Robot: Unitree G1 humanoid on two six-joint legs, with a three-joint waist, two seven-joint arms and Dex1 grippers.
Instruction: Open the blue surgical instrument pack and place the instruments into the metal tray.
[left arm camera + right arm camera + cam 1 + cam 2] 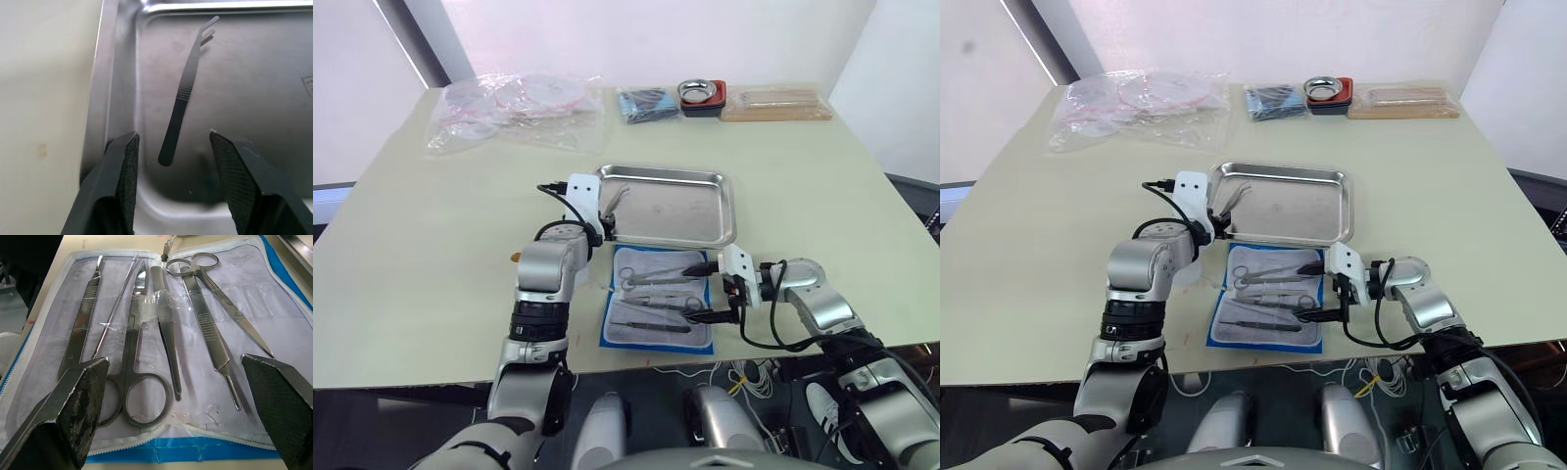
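Blue surgical instrument pack [658, 310] lies unfolded on the table [431, 255], just at 6 o'clock of the metal tray [671, 206]. Six instruments [161, 328] sit in its clear pockets: two scissors and four slim straight tools. One bent forceps [183, 98] lies in the tray. Left gripper [171, 161] hovers over the tray's 9 o'clock end, fingers apart, empty. Right gripper [176, 382] hangs at the pack's 3 o'clock edge, fingers spread wide, holding nothing.
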